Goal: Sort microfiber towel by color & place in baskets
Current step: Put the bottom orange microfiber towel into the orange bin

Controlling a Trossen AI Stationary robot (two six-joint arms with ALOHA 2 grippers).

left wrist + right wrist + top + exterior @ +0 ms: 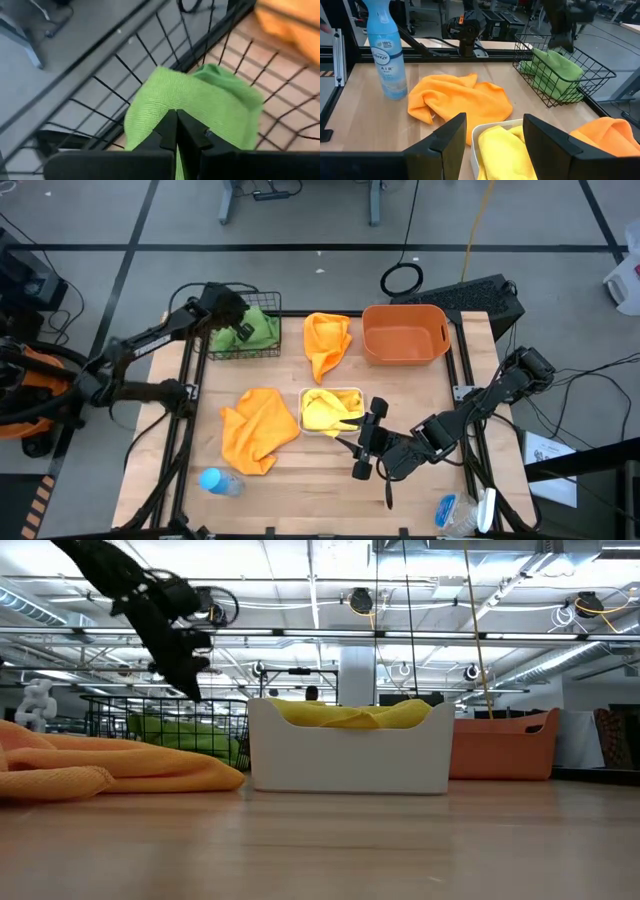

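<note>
A green towel [262,328] [210,105] lies heaped in the black wire basket [225,352] at the far left. My left gripper [235,325] [176,120] stands shut right above it. Yellow towels [328,408] [502,150] fill the white tray [301,410] mid-table. My right gripper [352,435] [495,120] hovers open at the tray's right near corner, pointing left. One orange towel [258,428] [460,97] lies crumpled on the table left of the tray. Another orange towel [325,340] lies between the basket and the orange tub [405,350]. My left gripper is shut just over the top of the green towel [555,60] inside the basket, coming from above. Whether its fingertips touch the cloth, I cannot tell; the low view shows a small gap under them.
A blue spray bottle [220,482] [382,50] stands near the table's near left corner. The orange tub holds nothing. Bare wood lies along the near edge and right of the tray. More small items [460,510] sit at the near right corner.
</note>
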